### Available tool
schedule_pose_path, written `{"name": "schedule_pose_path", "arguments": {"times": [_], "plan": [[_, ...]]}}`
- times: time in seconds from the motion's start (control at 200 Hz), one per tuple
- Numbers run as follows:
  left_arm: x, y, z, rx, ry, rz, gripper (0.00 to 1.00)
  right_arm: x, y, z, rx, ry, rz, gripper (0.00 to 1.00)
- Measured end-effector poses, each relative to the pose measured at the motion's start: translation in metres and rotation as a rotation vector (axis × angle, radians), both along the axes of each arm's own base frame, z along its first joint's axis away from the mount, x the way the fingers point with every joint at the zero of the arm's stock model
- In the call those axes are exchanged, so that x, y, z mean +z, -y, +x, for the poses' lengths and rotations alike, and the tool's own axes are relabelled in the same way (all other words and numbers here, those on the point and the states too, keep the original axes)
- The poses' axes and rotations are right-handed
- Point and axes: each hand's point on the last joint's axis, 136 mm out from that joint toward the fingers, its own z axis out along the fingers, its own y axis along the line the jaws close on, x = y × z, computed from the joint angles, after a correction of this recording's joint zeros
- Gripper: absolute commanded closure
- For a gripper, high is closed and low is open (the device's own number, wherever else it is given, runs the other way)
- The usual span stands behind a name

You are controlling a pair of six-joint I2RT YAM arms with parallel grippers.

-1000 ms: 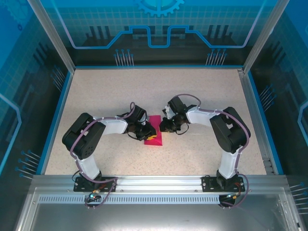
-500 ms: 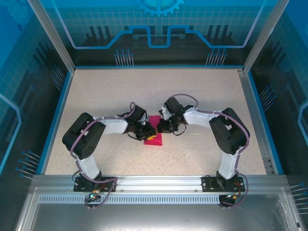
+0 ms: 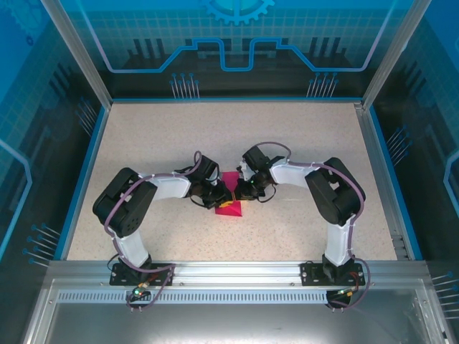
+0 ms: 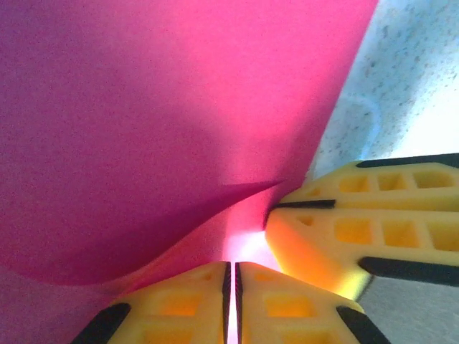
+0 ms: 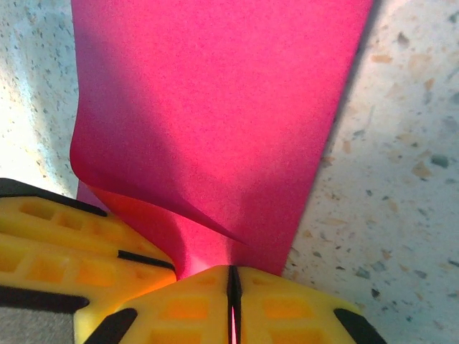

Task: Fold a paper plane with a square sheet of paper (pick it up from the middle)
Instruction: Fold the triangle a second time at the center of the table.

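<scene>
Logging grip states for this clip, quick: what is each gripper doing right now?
Left gripper: jaws closed, pinching the pink paper.
Right gripper: jaws closed, pinching the same pink paper.

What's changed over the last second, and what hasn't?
The right arm swung left, its elbow pulling inward, bringing the right gripper closer to the left gripper at the pink paper. Both grippers are now shut on the paper, side by side. The left arm and the paper stayed where they were on the table.
</scene>
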Motion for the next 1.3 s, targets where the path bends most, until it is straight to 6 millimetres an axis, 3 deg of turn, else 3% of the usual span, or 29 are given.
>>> {"name": "schedule_pose_path", "arguments": {"times": [0.255,0.68,1.03,1.301], "plan": [[0.02,-0.006,0.018,0.027,0.087,0.055,0.86,0.0,0.001,0.0,0.009,0.002,-0.009,0.89],[-0.007,-0.024,0.011,0.053,0.031,0.171,0.86,-0.002,0.002,0.001,0.01,0.0,-0.02,0.89],[-0.009,-0.029,0.014,0.077,0.037,0.194,0.86,-0.002,0.002,0.0,0.019,0.004,-0.026,0.9],[-0.007,-0.061,0.025,0.163,0.046,0.257,0.85,-0.002,0.002,0.0,0.027,0.01,-0.03,0.9]]}}
